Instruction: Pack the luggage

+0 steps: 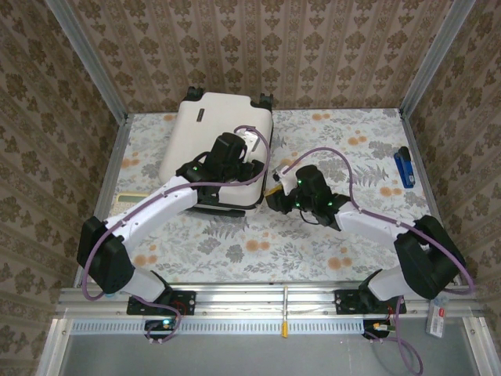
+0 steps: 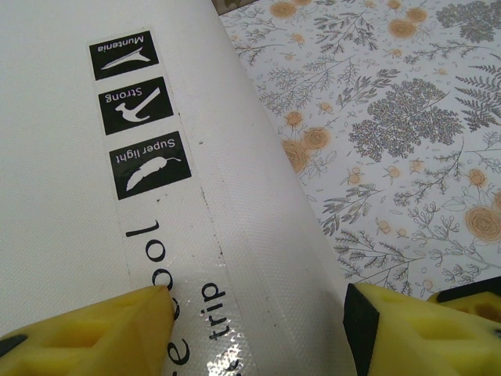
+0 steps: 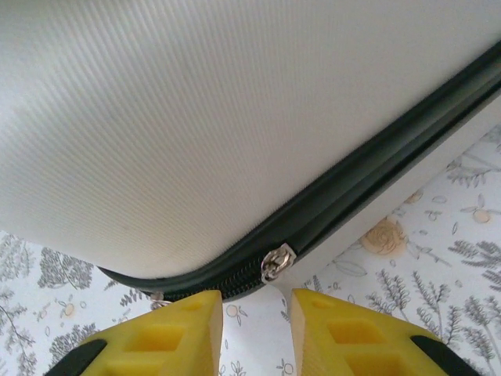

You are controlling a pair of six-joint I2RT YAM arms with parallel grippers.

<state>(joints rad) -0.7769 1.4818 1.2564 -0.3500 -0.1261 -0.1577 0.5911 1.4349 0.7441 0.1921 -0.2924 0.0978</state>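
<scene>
Luggage: you have one small cream-white hard-shell suitcase (image 1: 211, 129). It lies flat with its lid down at the far left of the flower-printed table (image 1: 329, 235), with two black wheels (image 1: 192, 92) at its far edge.
Handling: expect a stiff, smooth, slippery shell, and probably a light one. The flat faces offer your fingers nothing, so I judge the rim and the zip hardware to be the only real holds.
Where to take hold: the silver metal zipper pull (image 3: 278, 262) on the dark zipper seam (image 3: 376, 176), at the rounded near corner. It is small and will likely swing aside if nudged.
Left gripper (image 2: 258, 333): its yellow fingers are spread wide, one over the shell and one past its edge above the table, with nothing pinched.
Right gripper (image 3: 254, 333): its fingers stand a narrow gap apart, just short of the pull, gripping nothing.
Counts: one suitcase, two wheels seen, one clear pull, three black printed labels (image 2: 133, 106), and one small blue object (image 1: 403, 167) well apart at the right edge.
</scene>
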